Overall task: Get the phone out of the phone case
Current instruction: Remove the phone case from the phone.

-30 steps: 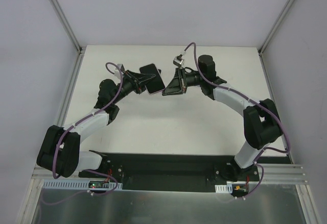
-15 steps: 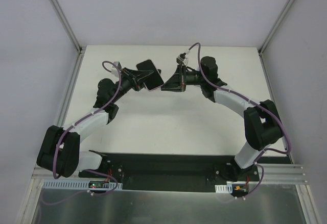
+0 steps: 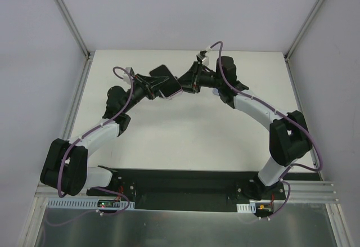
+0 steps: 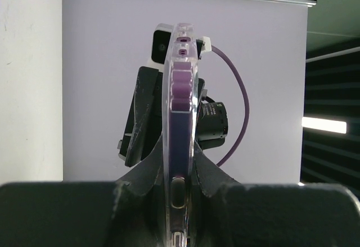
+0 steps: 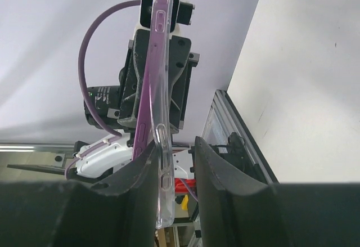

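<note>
Above the upper middle of the white tabletop [image 3: 185,140] the two arms meet in the top view. The left hand [image 3: 159,86] is clamped on the phone case [image 3: 167,81] and holds it up off the tabletop, with its dark face tilted toward the camera. The right hand [image 3: 185,84] reaches the case's edge from the right of the frame.

In the left wrist view the case stands edge-on up the middle of the frame. It is clear plastic, and the purple phone [image 4: 181,123] is seated inside it. The left hand's fingers [image 4: 147,174] press on both faces at the bottom of the frame.

In the right wrist view the clear edge of the case runs from top centre down between the right hand's fingers [image 5: 209,168]. Those jaws stand apart around it: the case lies against the finger on the left of the frame, with a gap to the other. Behind the case are the left hand's black body and a purple cable [image 5: 89,55]
</note>
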Robot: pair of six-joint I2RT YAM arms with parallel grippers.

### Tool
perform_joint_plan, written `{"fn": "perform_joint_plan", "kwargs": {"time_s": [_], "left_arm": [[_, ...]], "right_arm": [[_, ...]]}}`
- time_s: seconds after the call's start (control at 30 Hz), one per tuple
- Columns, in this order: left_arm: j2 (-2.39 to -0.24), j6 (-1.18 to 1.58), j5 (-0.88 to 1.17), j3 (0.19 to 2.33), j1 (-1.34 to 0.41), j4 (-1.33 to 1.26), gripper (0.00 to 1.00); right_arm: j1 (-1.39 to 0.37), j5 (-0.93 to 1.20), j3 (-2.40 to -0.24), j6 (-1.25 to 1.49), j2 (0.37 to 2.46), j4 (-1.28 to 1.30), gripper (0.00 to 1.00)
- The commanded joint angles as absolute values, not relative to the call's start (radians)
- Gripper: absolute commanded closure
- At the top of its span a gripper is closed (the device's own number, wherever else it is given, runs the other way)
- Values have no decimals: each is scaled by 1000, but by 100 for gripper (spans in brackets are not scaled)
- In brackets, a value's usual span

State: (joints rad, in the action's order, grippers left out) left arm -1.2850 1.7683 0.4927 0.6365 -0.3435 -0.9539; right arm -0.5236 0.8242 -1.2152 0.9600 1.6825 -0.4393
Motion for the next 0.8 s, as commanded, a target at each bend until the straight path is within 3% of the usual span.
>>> {"fn": "perform_joint_plan", "kwargs": {"time_s": [0.0, 0.33, 0.5, 0.63, 0.7, 0.77], "left_arm": [[-1192, 1862, 871, 735, -446, -1284, 100], [-1244, 1763, 923, 772, -446, -1164, 100], [-1301, 1749, 968, 810, -451, -1152, 100], [-1315, 1703, 983, 818, -463, -1091, 100], [-1318, 1689, 982, 812, -466, -1077, 100], [-1319, 1684, 980, 804, -466, -1078, 100]], "right_arm": [[-564, 518, -1278, 893, 1778, -337, 69], [-661, 681, -1264, 792, 1724, -321, 64], [-707, 680, -1342, 622, 1692, -137, 66], [-715, 658, -1362, 562, 1666, -71, 81], [-715, 652, -1359, 546, 1655, -48, 95], [-715, 634, -1353, 523, 1634, -28, 99]]}}
